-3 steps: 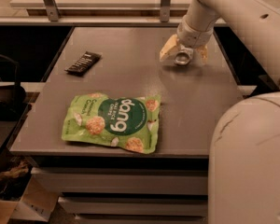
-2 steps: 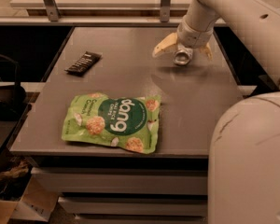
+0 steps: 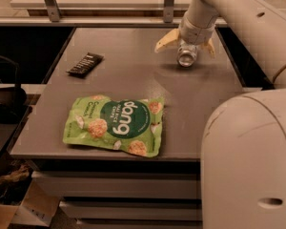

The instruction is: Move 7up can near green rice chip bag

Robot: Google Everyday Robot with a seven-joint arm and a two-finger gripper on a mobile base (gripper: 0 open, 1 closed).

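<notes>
Near the left edge of the counter point(image 3: 133, 82) lies a dark wrapped bar point(image 3: 85, 64); the green rice chip bag point(image 3: 115, 125) lies flat by the front edge. Toward the far right corner, the gripper point(image 3: 186, 49) hangs with jaws released, straddling the 7up can point(image 3: 187, 58).

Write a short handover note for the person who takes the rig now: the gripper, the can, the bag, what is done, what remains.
Gripper: open, at the far right of the table, one finger on each side of the 7up can.
Green rice chip bag: flat near the front edge, well apart from the can.
Done: gripper is at the can.
Left: close on the can, carry it beside the bag, release.
</notes>
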